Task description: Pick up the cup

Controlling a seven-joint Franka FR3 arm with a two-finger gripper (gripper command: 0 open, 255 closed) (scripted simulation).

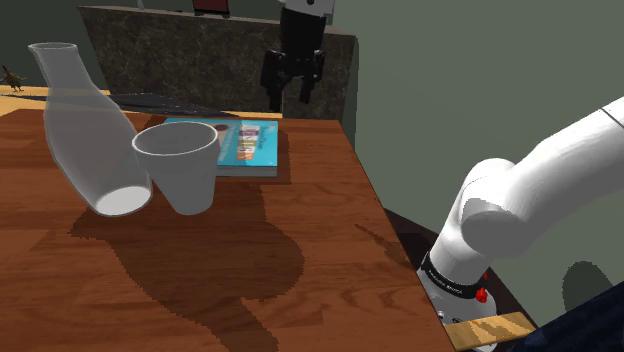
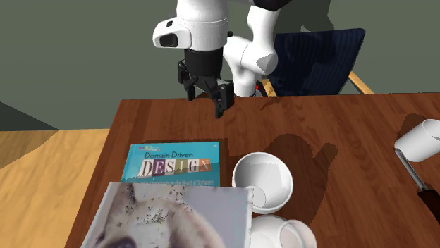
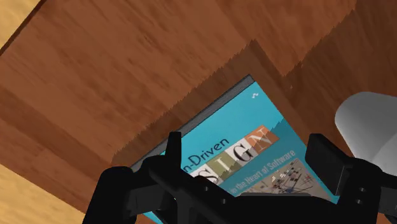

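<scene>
The cup is plain white and stands upright on the brown wooden table, next to a teal book. In the second exterior view the cup sits to the right of the book. My black gripper hangs open in the air over the far part of the table, well apart from the cup. Seen from the second exterior view, the gripper is between the arm's base and the book. From the wrist, the book lies beneath the open gripper and the cup is beside one finger.
A tall white vase leans close beside the cup. A mottled grey panel stands beyond the table's far edge, behind the book. Another white cylinder and a dark handle lie at the second exterior view's right. A blue chair is behind the arm.
</scene>
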